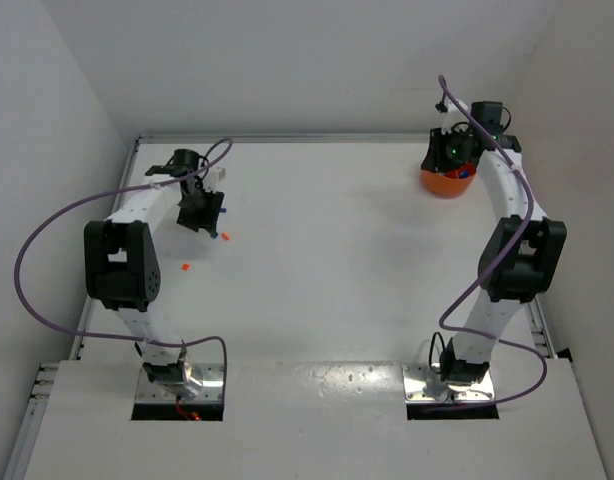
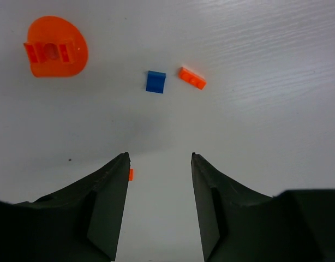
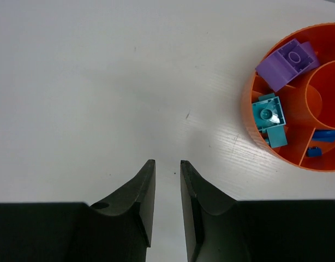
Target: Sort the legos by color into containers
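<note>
Well apart from the orange bowl (image 1: 442, 186), the left gripper (image 2: 160, 159) has its jaws apart with a tiny orange brick (image 2: 131, 174) on the table well below, partly hidden behind one finger, so I'd centre over it and go down before closing, while the right gripper (image 3: 167, 164), narrowly apart and empty, hangs beside that bowl.

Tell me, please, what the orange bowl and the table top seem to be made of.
The orange bowl looks like moulded plastic, smooth with a low sheen: even colour, thin dividing walls. The table top seems a white painted or laminated board, faintly grained and softly glossy; which one is unclear.
</note>
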